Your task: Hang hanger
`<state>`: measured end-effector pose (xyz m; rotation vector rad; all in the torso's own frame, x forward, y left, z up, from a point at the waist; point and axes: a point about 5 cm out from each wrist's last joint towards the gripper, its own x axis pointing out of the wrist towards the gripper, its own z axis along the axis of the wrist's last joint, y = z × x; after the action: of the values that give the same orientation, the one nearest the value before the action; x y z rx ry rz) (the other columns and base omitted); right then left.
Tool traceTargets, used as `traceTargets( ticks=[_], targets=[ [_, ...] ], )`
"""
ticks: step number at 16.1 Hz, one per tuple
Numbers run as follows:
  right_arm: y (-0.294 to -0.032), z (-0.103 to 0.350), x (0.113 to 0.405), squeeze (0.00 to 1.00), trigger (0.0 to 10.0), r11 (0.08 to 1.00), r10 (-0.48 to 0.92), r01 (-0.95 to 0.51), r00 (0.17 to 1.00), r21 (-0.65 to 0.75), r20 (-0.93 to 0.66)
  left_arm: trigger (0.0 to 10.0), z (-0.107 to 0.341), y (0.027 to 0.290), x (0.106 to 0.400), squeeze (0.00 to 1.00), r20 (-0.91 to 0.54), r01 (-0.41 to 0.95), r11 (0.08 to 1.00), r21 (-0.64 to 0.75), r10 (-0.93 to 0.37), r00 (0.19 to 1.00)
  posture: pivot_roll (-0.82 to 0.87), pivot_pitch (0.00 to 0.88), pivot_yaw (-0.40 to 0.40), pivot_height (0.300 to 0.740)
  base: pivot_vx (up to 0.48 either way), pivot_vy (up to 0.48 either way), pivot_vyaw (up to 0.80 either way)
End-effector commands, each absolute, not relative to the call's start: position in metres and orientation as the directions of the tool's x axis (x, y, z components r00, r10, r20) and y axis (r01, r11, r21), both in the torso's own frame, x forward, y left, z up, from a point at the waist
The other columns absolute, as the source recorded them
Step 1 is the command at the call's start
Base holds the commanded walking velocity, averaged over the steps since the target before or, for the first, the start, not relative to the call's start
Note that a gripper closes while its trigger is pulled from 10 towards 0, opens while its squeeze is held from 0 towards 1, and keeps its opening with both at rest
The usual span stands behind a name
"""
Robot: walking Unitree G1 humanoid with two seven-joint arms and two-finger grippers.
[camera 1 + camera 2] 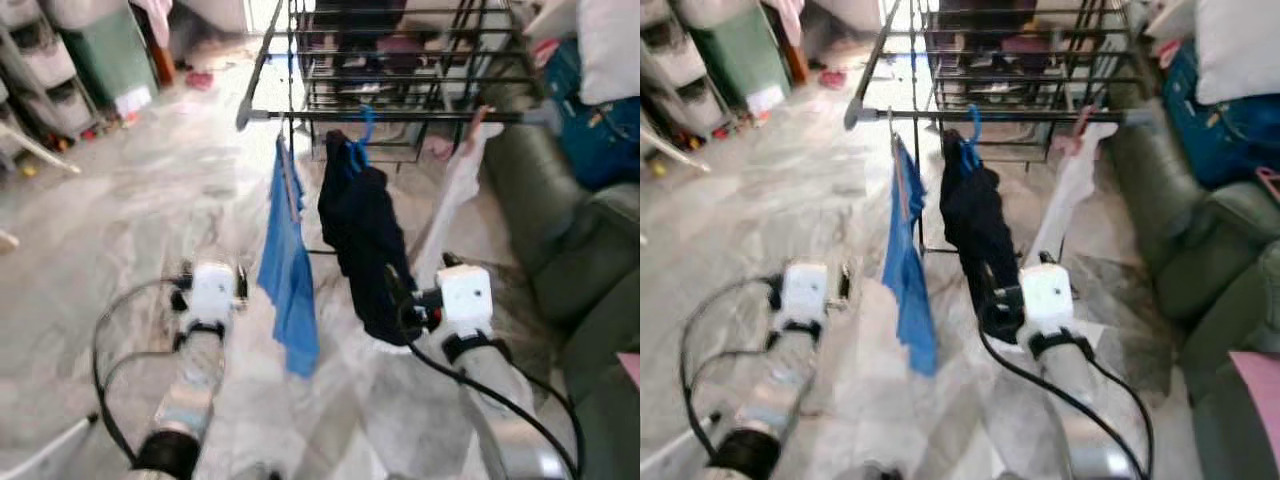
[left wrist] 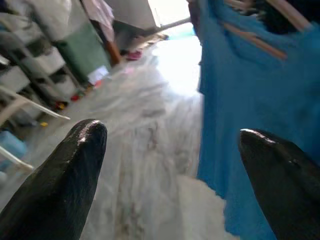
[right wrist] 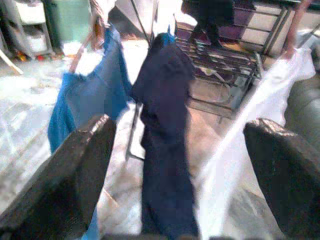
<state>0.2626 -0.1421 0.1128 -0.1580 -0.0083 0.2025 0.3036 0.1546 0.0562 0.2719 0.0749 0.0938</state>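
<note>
Three garments hang from the dark rail [image 1: 400, 116] of a drying rack. A blue shirt [image 1: 290, 270] is on a wooden hanger [image 2: 255, 40]. A navy garment [image 1: 365, 240] hangs by a blue hanger hook [image 1: 365, 130]. A white garment [image 1: 450, 200] is on a pink hanger [image 1: 472, 125]. My right gripper [image 3: 180, 145] is open and empty, close to the navy garment's lower part, with one finger [image 1: 398, 290] beside the cloth. My left gripper [image 2: 170, 150] is open with nothing in it, left of the blue shirt's hem.
A green sofa [image 1: 590, 260] stands close on the right, with a blue bag [image 1: 600, 130] and a white pillow [image 1: 610, 40] on it. Storage shelves [image 1: 40, 70] and a green bin [image 1: 105, 50] line the far left. Marble floor [image 1: 150, 200] lies open to the left.
</note>
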Motion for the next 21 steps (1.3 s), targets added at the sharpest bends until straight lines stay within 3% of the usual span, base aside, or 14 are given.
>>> traceTargets(
  ticks=[1,9,16,21],
  targets=[
    [-0.135,0.110,0.262,0.00,10.0,0.962,0.236,-0.235,0.972,-0.141,-0.012,10.0,0.050,0.162,0.302,0.00,-0.082,-0.108,0.955,0.277,0.135,0.987,-0.14,0.077,-0.004,0.740,0.000,0.000,0.00],
    [-0.145,0.094,0.263,0.00,10.0,0.971,0.183,-0.188,0.982,-0.145,-0.047,10.0,0.044,0.157,0.304,0.00,-0.102,-0.098,0.965,0.244,0.126,0.987,-0.15,0.007,0.008,0.740,0.000,0.000,0.00],
    [-0.145,0.102,0.258,0.00,10.0,0.981,0.134,-0.133,0.991,-0.142,-0.005,10.0,0.050,0.146,0.309,0.00,-0.087,-0.024,0.976,0.215,0.043,0.995,-0.24,0.101,0.043,0.740,0.000,0.000,0.00],
    [-0.153,0.095,0.254,0.00,10.0,0.992,0.070,-0.071,0.997,-0.105,-0.013,10.0,0.053,0.152,0.315,0.00,-0.088,-0.029,0.983,0.184,0.046,0.995,-0.21,0.104,0.055,0.740,0.000,0.000,0.00]
  ],
)
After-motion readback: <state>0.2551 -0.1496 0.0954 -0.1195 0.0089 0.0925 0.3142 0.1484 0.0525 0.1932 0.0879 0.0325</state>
